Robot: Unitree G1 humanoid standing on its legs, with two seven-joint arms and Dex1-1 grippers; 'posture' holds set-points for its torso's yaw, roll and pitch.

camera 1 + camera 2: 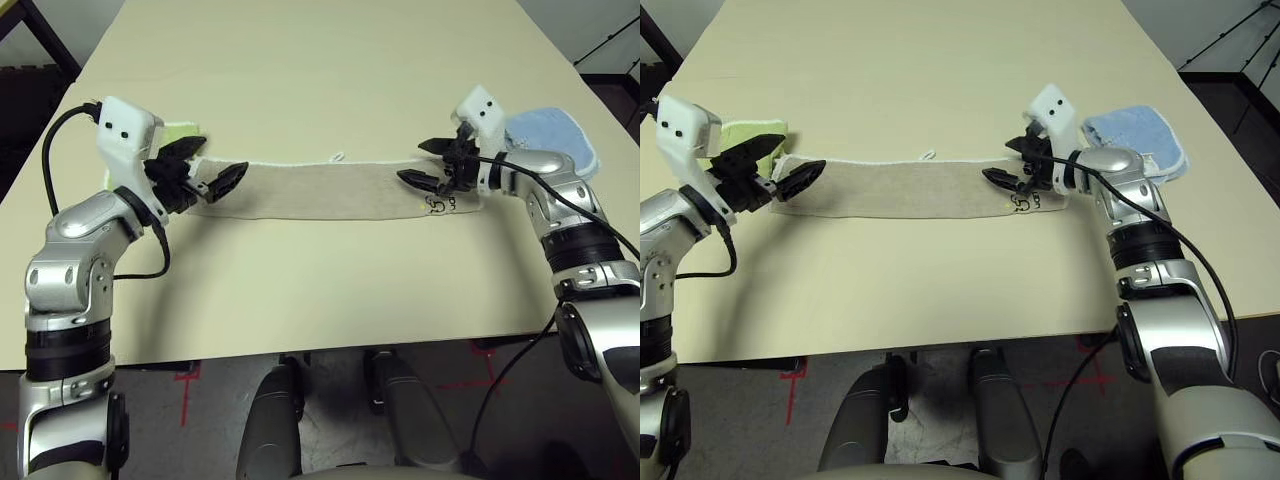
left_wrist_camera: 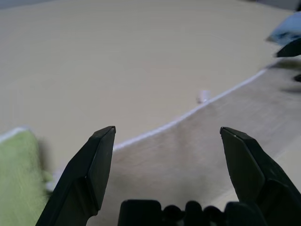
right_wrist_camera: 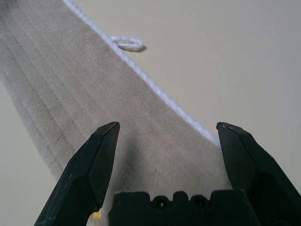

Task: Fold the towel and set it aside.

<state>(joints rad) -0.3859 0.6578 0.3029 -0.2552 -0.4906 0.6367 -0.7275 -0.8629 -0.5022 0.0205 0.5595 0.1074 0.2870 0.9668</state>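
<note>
The beige towel (image 1: pixel 320 190) lies flat on the table as a long narrow strip running left to right, with a white stitched far edge, a white loop tag (image 1: pixel 339 157) at mid-length and a small dark motif (image 1: pixel 437 205) near its right end. My left gripper (image 1: pixel 211 168) hovers open just over the towel's left end, nothing between its fingers. Over the right end, my right gripper (image 1: pixel 427 162) is open too, empty, beside the motif. The right wrist view looks down the strip (image 3: pixel 94 108) toward the loop tag (image 3: pixel 128 44).
A lime-green towel (image 1: pixel 745 133) lies just behind my left gripper at the table's left side. A light-blue towel (image 1: pixel 1137 135) sits behind my right forearm near the right edge. The table's front edge (image 1: pixel 330 345) runs well below the strip.
</note>
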